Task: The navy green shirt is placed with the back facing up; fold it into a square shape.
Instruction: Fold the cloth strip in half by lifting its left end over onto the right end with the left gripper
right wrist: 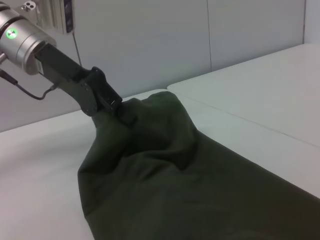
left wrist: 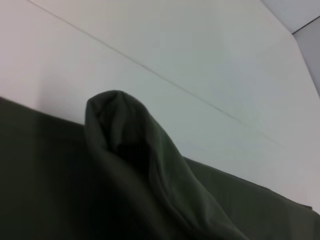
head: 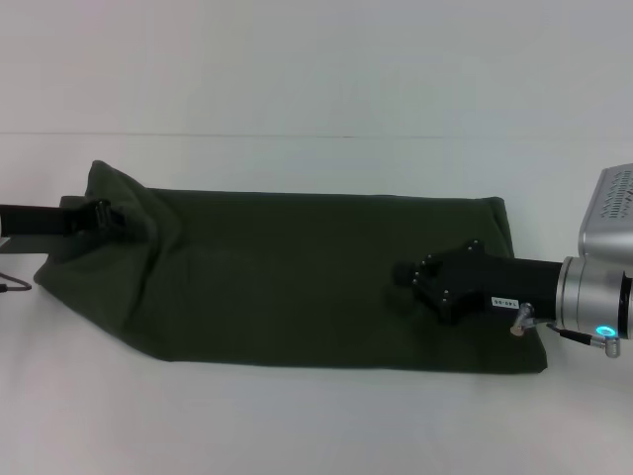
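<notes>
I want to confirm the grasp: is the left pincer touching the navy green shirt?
Touching. The right wrist view shows the left pincer clamped on a lifted peak of the navy green shirt.

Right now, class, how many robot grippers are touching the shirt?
1. The left gripper pinches a raised fold at the navy green shirt's left end; the right gripper hovers over the cloth near its right end.

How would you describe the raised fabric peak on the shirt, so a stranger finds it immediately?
On the white table lies the navy green shirt, folded into a long band. Follow it to the end on the robot's left, where the left gripper pinches the cloth. The raised fabric peak there is the only lifted part; the rest lies flat.
</notes>
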Motion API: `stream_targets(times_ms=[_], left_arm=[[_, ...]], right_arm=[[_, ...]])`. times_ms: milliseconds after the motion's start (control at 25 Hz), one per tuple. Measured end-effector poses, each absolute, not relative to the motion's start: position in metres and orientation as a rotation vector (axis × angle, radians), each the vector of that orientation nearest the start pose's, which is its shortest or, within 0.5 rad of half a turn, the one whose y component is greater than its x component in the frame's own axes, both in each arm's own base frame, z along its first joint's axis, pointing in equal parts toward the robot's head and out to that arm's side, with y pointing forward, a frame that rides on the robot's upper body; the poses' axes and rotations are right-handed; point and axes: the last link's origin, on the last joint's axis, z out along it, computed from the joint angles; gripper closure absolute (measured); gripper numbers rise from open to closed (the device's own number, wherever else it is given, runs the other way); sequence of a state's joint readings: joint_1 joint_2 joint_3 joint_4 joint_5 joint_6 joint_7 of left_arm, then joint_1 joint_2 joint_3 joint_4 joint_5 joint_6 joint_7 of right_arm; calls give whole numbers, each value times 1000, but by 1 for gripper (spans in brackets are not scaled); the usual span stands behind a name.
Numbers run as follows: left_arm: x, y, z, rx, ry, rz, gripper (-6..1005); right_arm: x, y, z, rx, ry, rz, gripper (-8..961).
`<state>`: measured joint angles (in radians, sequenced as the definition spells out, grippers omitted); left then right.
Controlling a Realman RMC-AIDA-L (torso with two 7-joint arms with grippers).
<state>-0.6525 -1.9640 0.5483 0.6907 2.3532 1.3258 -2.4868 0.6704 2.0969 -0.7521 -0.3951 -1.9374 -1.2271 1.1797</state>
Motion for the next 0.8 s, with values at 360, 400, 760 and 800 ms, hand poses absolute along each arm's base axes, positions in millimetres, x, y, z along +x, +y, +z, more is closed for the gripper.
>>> stream_targets(times_ms=[360, 400, 760, 800], left_arm=[[-310, 382, 63, -1954, -1865, -490, 942], [-306, 382, 61, -1963, -1879, -510, 942], [-241, 392, 26, -2159, -1916, -663, 942], [-235, 392, 20, -2179, -1919, -667, 942]], right_arm=[[248, 363, -57, -2672, 533, 571, 932], [249, 362, -57, -2671, 538, 573, 930], [275, 347, -45, -2565, 678, 635, 917], [280, 343, -42, -2542, 699, 655, 915]])
